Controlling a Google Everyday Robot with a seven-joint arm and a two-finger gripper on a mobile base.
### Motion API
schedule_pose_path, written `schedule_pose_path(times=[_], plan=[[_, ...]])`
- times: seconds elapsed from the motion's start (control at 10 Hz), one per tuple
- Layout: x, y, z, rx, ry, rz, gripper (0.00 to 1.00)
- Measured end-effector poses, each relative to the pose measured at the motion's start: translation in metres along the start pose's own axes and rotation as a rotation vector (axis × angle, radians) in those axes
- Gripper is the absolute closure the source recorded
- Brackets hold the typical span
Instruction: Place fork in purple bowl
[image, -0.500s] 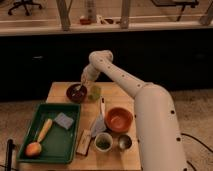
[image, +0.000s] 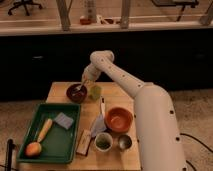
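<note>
Close to me I see a white cup (image: 103, 142) and a metal cup (image: 124, 142) near the table (image: 57, 93) edge. On the left is a green tray (image: 57, 144) with an orange fruit (image: 33, 149), a wooden-handled tool (image: 45, 130) and a grey sponge (image: 64, 120). Behind the cups sits the orange bowl (image: 119, 120). Farther back is the purple bowl (image: 75, 96), and the fork (image: 78, 90) shows as a thin pale line inside it. My gripper (image: 84, 85) hangs just over that bowl. I cannot tell how wide it is open or if it grips the fork
</note>
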Motion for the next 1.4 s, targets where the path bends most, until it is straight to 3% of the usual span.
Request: schedule_pose_path(times=[0.2, 0.6, 1.4], plan=[[0.002, 0.001, 0.001, 0.0, -0.001, -0.003, 1.0], [-0.008, -0.003, 0.004, -0.041, -0.018, -0.029, 1.0], [-0.039, -0.016, 0.013, -0.162, -0.087, -0.124, 1.0]])
